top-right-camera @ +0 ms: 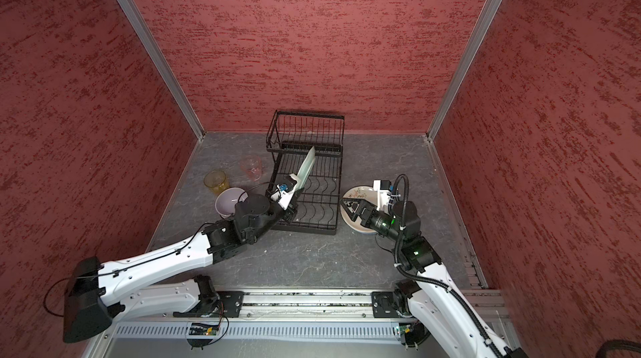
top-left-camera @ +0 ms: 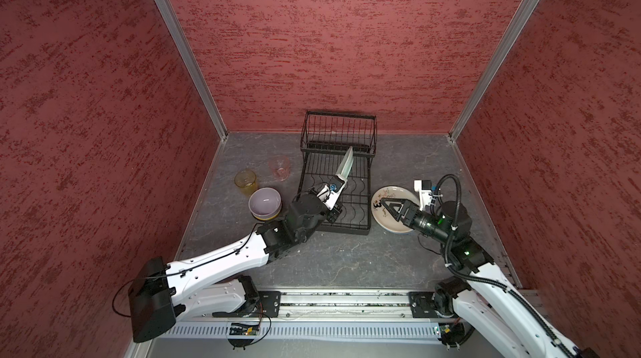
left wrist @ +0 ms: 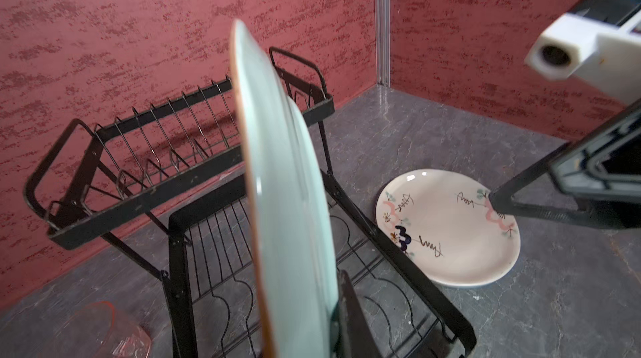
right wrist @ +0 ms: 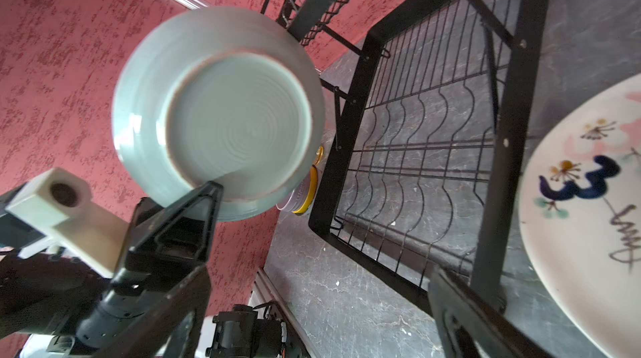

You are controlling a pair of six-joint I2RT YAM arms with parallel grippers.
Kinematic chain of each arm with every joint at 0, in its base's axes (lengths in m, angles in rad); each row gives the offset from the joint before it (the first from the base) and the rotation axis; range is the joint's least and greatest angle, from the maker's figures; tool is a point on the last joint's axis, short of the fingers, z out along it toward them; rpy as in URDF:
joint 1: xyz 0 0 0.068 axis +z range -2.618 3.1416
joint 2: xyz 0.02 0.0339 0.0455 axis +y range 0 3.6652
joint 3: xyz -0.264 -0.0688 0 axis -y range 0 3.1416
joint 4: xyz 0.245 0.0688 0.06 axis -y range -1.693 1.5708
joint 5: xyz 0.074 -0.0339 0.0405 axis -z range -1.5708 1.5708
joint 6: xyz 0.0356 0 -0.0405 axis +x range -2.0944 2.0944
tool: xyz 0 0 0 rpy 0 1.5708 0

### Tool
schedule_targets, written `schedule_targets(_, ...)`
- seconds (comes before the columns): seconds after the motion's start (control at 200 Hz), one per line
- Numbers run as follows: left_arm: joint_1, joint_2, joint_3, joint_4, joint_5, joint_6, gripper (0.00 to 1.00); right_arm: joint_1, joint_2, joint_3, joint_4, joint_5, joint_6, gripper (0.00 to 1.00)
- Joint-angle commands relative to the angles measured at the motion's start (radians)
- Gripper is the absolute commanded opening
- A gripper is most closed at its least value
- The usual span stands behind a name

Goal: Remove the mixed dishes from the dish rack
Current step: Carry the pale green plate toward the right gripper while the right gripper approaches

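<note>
Pale green plate (right wrist: pixel 222 110) with a brown edge. Black wire rack (right wrist: pixel 513 96). White plate (left wrist: pixel 451 235) painted with pink, navy and green flowers and dark squiggles. Lilac bowl (top-left-camera: pixel 264 202), yellow bowl (top-left-camera: pixel 273 216). Clear amber tumbler (top-left-camera: pixel 245 181), clear pink tumbler (top-left-camera: pixel 279 166). Grey veined table (top-left-camera: pixel 347 262), mottled red walls (top-left-camera: pixel 347 44).

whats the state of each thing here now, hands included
left hand: shut on rim of pale green plate
pale green plate: held on edge over lower tier of dish rack
right hand: open, above flowered plate
flowered plate: flat on table
dish rack: upright, no dish resting in it
lilac bowl: upright, nested in yellow bowl
amber tumbler: upright on table
pink tumbler: upright on table
</note>
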Motion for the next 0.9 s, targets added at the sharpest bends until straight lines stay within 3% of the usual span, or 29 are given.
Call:
schedule_targets(0.0,-0.007,-0.011,0.004,0.082,-0.046,0.001,0.00,0.021,0.003,0.039,0.063,-0.025,0.017,0.99)
schedule_targets(0.366,-0.042,0.004,-0.010,0.056,-0.034,0.023,0.00,0.042,0.018,0.065,0.058,-0.027,0.026,0.99)
schedule_targets(0.892,-0.132,0.144,0.044,0.076,-0.085,0.104,0.00,0.085,0.029,0.104,-0.018,-0.024,0.055,0.99)
